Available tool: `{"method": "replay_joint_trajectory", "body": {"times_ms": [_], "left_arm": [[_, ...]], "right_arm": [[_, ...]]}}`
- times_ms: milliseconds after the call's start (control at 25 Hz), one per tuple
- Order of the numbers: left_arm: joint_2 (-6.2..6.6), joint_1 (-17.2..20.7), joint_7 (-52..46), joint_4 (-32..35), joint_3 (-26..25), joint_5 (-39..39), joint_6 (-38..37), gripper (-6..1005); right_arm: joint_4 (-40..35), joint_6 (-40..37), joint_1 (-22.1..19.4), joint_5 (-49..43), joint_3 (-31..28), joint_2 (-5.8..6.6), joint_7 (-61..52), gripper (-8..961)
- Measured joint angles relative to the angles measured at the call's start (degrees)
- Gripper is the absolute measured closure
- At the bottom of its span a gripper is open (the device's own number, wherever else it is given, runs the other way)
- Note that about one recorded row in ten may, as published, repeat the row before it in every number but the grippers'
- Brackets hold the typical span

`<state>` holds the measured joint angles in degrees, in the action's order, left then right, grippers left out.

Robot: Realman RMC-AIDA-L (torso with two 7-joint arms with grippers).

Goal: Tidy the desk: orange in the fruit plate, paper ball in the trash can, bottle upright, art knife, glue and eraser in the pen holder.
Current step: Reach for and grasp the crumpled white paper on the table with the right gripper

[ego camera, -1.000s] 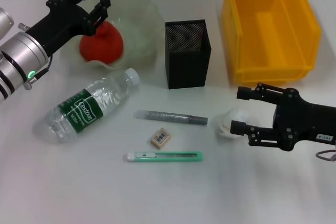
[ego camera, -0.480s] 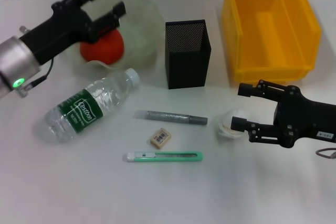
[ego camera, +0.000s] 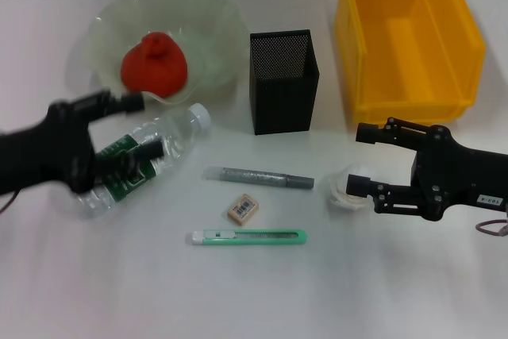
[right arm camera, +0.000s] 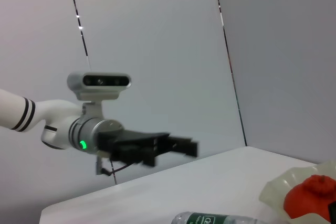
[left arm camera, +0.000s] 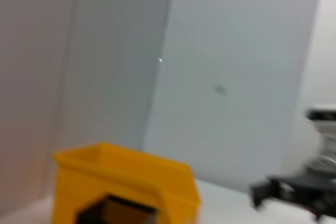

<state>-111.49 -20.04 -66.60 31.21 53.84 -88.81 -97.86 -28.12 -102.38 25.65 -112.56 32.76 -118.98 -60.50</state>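
Note:
The orange lies in the pale green fruit plate. My left gripper is open, its lower finger above the lying bottle, also seen as bottle. My right gripper is open at the white paper ball, its lower fingertip overlapping the ball. The grey glue, eraser and green art knife lie on the table before the black mesh pen holder. The yellow trash can stands behind the right gripper.
The white table carries everything. In the left wrist view the yellow bin shows, with the right gripper farther off. The right wrist view shows the left gripper, the orange and the plate.
My left arm swung from above the fruit plate to over the bottle, leaving the orange in the plate. The right gripper edged slightly left at the paper ball.

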Motion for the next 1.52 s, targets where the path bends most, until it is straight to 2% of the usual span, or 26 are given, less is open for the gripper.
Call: {"method": "replay_joint_trajectory", "body": {"times_ms": [80, 240, 480, 800, 1000, 1240, 1320, 1520], "left_arm": [[0.73, 1.1, 0.1, 0.0, 0.0, -2.6, -2.5, 213], [1.03, 2.5, 0.9, 0.0, 0.0, -7.5, -3.9, 213], [0.36, 3.3, 4.5, -0.6, -0.1, -9.2, -3.9, 213], [0.15, 3.3, 5.5, -0.7, -0.1, -9.2, -4.0, 213], [0.13, 3.3, 5.6, -0.7, -0.1, -9.3, -3.9, 213], [0.15, 3.3, 5.7, -0.7, -0.1, -9.3, -4.0, 214], [0.2, 3.4, 5.7, -0.7, -0.1, -9.4, -4.1, 214], [0.34, 3.4, 5.7, -0.7, 0.1, -9.4, -4.0, 214]], "right_arm": [[0.0, 0.0, 0.2, -0.1, 0.0, 0.05, -0.2, 259], [-0.1, 0.0, 0.7, -0.2, 0.1, 0.39, -0.9, 261], [-0.1, 0.3, 1.0, -0.3, 0.8, 0.49, -1.4, 265], [-1.0, 0.3, 1.0, -0.4, 0.7, 0.45, -3.5, 270], [-10.6, -4.4, 2.4, -0.4, 2.7, 0.75, -16.7, 273], [-27.5, -7.5, 4.9, -2.3, 10.6, 2.54, -35.6, 277], [-33.6, -8.0, 7.0, -5.9, 13.3, 3.02, -41.5, 278], [-39.2, -7.8, 10.1, -13.0, 17.4, 3.1, -47.2, 281]]}}
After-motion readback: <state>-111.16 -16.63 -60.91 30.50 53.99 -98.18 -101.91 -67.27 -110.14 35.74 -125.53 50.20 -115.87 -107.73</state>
